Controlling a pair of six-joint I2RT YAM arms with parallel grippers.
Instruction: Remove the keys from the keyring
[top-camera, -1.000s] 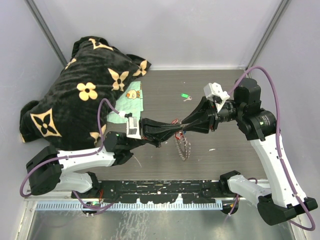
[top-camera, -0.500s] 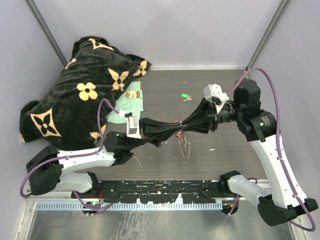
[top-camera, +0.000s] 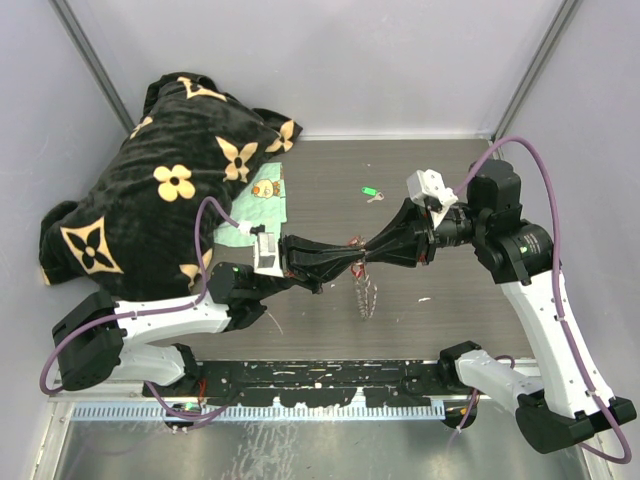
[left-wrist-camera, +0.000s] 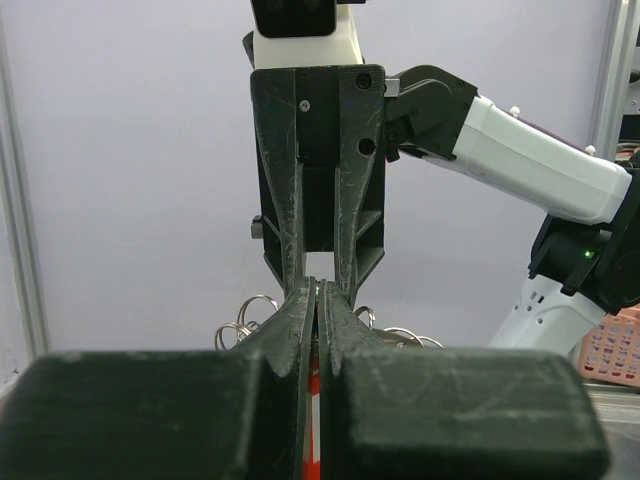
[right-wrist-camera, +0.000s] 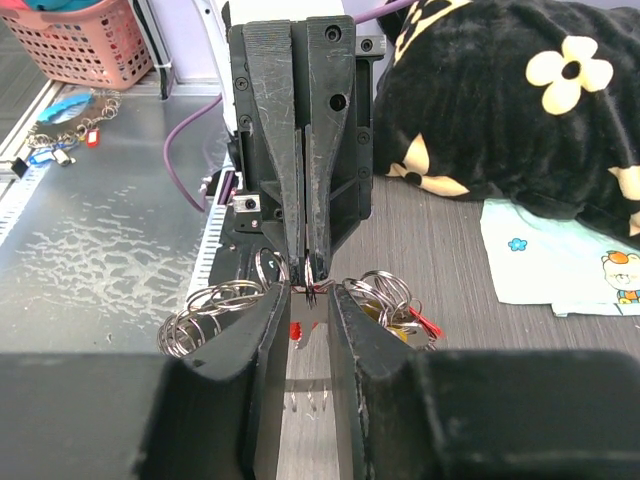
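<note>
Left gripper (top-camera: 352, 262) is clamped on the keyring (top-camera: 366, 292). Right gripper (top-camera: 368, 255) has its jaws barely apart, grip unclear. The bunch looks light, floppy and slippery, so I'd pinch the red key tag (right-wrist-camera: 296, 330).

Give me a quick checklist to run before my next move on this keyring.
1. Left gripper hold: jaws shut at the top of the grey metal keyring: ok.
2. Right gripper hold: jaws slightly apart at the same spot; whether they pinch anything: cannot tell.
3. Which key sits between the jaws: a silver metal piece and thin rings show there, with red behind: cannot tell.
4. Keyring lifted off the dark wood-grain table: it hangs below the tips, but its lower end may touch: cannot tell.
5. Green-tagged silver key off the ring: lies apart on the table: ok.
</note>
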